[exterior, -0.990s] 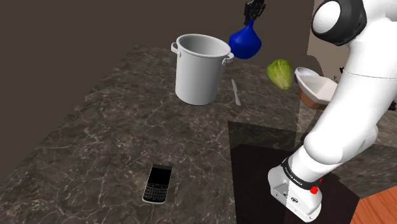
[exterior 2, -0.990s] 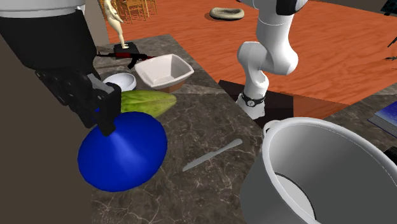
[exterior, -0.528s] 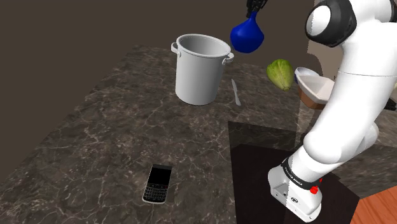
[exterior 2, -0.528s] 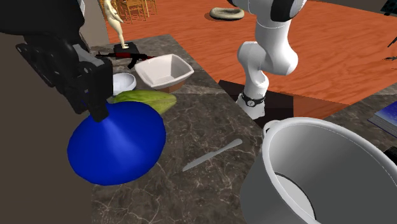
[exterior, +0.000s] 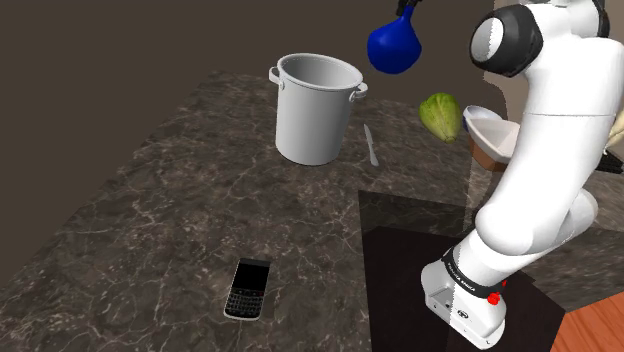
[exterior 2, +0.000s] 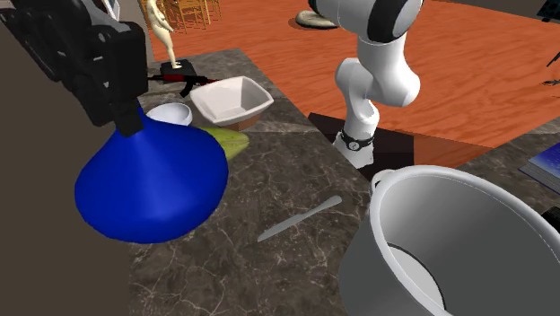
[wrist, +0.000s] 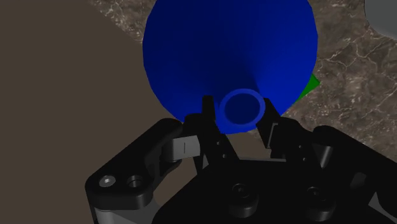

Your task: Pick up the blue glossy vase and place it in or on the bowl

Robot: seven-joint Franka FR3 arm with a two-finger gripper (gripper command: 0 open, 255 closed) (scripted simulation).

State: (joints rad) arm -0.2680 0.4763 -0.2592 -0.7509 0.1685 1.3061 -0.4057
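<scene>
The blue glossy vase (exterior: 393,46) hangs in the air above the dark marble counter, past the grey pot. My black gripper (exterior: 405,9) is shut on its narrow neck from above. In the second exterior view the vase (exterior 2: 153,184) hangs large under the gripper (exterior 2: 128,124). The wrist view looks down the open neck of the vase (wrist: 229,44), with the gripper (wrist: 240,107) clasping that neck on both sides. A white bowl (exterior: 500,138) with a brownish outside stands at the counter's far right; its squarish rim (exterior 2: 231,100) has a smaller white bowl (exterior 2: 170,114) beside it.
A tall grey pot (exterior: 315,105) stands near the vase, large in the second exterior view's lower right (exterior 2: 467,242). A green leafy vegetable (exterior: 440,115) and a knife (exterior: 371,145) lie between pot and bowls. A black phone (exterior: 248,289) lies near the front.
The gripper has lifted the vase higher and carried it a little toward the shoulder view's right, in the direction of the bowls. Its grip on the neck is unchanged.
</scene>
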